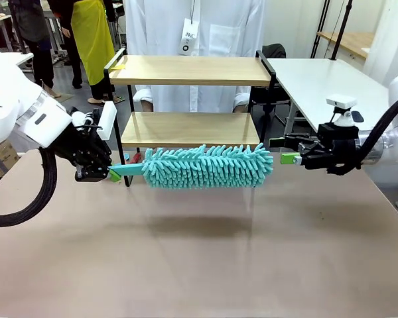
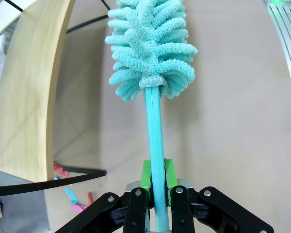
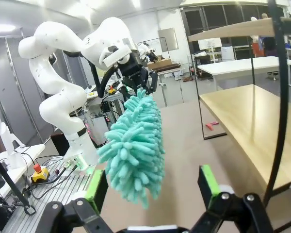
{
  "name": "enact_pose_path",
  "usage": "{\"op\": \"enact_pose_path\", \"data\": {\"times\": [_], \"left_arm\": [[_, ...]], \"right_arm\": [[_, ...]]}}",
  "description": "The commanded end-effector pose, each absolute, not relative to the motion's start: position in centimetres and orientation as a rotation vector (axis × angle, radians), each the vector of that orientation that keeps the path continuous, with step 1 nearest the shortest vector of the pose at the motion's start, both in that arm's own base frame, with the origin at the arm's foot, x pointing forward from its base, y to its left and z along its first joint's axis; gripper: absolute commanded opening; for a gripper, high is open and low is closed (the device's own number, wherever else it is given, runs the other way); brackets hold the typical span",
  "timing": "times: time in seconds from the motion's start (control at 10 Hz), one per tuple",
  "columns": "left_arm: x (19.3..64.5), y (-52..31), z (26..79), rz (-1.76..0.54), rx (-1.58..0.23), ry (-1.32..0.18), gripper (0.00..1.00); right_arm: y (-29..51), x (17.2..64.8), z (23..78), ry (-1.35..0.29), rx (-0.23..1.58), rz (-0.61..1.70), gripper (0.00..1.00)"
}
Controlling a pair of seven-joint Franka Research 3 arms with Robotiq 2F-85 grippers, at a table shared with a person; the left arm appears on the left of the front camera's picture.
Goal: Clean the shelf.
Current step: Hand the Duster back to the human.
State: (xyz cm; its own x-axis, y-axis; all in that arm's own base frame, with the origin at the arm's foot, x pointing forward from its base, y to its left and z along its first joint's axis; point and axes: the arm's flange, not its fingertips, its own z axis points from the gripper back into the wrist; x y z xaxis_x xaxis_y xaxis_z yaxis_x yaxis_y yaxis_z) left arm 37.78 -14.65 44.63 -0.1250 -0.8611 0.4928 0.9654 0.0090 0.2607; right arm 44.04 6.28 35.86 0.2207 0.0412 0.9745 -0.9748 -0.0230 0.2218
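The shelf stands at the table's far side, two light wooden boards in a black frame. In front of its lower board a teal fluffy duster hangs level above the table. My left gripper is shut on the duster's teal handle, green pads on either side of it. The duster head points away, with the shelf board alongside it. My right gripper is open, just off the duster's free end. From the right wrist, the duster hangs just ahead of the open fingers.
A person in a white coat stands right behind the shelf. Small pink and teal bits lie on the table by the shelf's foot. A white table stands at the back right. The brown tabletop in front is bare.
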Motion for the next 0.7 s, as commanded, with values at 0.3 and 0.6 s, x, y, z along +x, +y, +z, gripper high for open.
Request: {"op": "enact_pose_path", "data": {"times": [0.3,0.6], "left_arm": [[37.7,-14.6,44.8,-1.581,-0.232,-0.647,0.13],[37.7,-14.6,44.8,-1.581,-0.232,-0.647,0.13]], "right_arm": [[9.0,42.4,33.6,-1.042,1.292,1.146,1.0],[10.9,42.4,32.7,-1.088,1.287,1.133,1.0]]}}
